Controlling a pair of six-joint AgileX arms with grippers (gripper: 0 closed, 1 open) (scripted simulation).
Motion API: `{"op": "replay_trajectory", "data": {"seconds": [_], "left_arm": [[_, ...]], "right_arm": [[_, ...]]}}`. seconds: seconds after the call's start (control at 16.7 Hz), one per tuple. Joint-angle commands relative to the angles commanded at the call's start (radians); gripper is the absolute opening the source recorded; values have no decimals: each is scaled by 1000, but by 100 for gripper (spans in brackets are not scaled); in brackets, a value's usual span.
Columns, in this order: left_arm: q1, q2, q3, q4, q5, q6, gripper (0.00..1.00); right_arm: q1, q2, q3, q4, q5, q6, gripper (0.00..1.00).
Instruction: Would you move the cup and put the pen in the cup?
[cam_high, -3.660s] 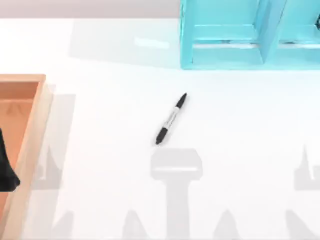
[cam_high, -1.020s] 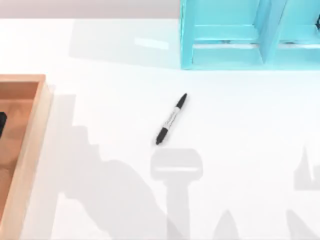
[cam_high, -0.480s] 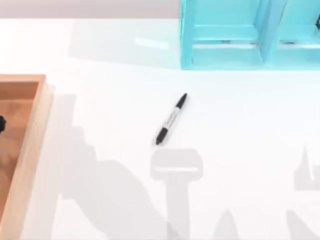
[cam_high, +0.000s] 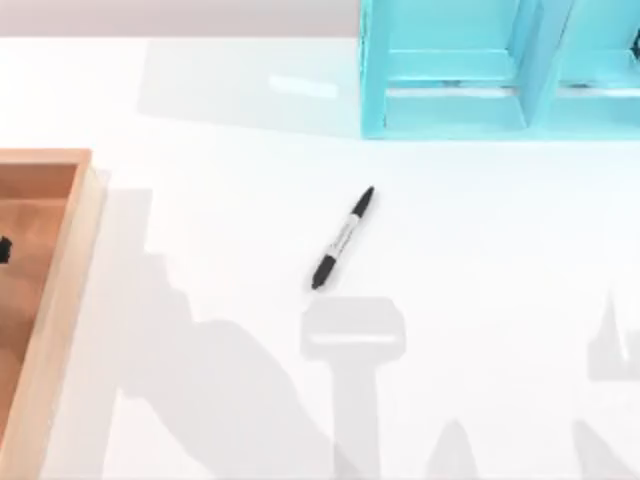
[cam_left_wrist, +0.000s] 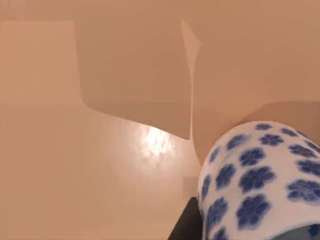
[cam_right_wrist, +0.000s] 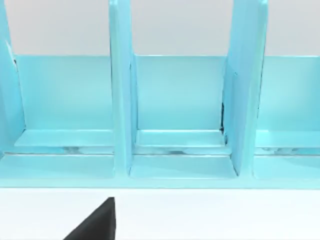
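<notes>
Left pincer over wooden tray, cup close by; pen on open worktop.

Far left: wooden tray (cam_high: 60, 300) at worktop (cam_high: 480, 250) edge; small dark bit of left pincer (cam_high: 4, 250) above tray floor, open/shut cannot tell. Left wrist view: cup (cam_left_wrist: 260, 180), white w/ blue flowers, close against tray interior. Centre: pen (cam_high: 342, 238) flat, diagonal, clear of all else. Rear right: turquoise rack (cam_high: 500, 70). Right wrist view: rack compartments (cam_right_wrist: 175, 115), dark pincer part; state cannot tell.

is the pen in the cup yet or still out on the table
Out. The pen lies flat on the white table in the top view, uncapped end unclear. The cup shows in the left wrist view against the wooden tray.
</notes>
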Motion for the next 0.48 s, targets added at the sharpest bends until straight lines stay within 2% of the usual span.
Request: {"op": "replay_trajectory", "data": {"seconds": [0.06, 0.12, 0.48], "left_arm": [[0, 0, 0, 0, 0, 0, 2], [0, 0, 0, 0, 0, 0, 0], [0, 0, 0, 0, 0, 0, 0]], "right_arm": [[0, 0, 0, 0, 0, 0, 100], [0, 0, 0, 0, 0, 0, 100], [0, 0, 0, 0, 0, 0, 100]]}}
